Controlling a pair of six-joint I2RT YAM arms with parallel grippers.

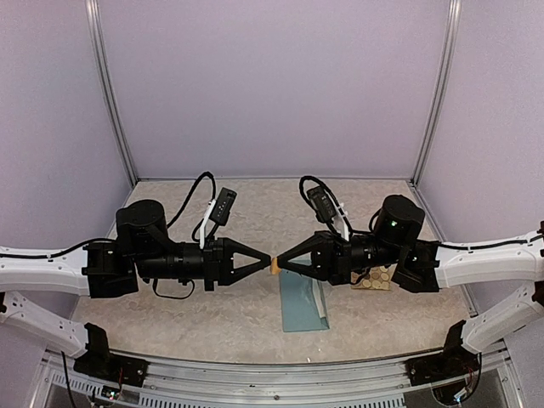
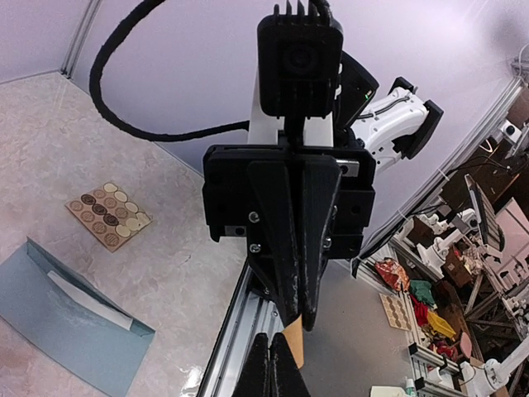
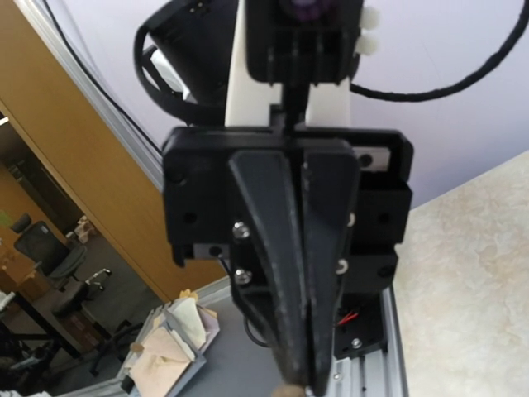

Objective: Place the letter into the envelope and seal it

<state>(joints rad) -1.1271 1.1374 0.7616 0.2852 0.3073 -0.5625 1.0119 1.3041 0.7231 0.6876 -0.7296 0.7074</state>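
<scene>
left gripper (image 1: 268, 260) clamped on sticker (image 1: 274, 267) | right gripper (image 1: 281, 262) pinching same sticker, tip-to-tip: likely a handover or re-grip | envelope (image 1: 302, 308) flat below, awaiting seal

My top cam looks down on the table (image 1: 212, 327) from high at its near edge, far off; wrist cams face each other, close; left's frames the right gripper (image 2: 296, 318), right's the left gripper (image 3: 299, 374); top and left wrist share the envelope (image 1: 302, 308).
</scene>
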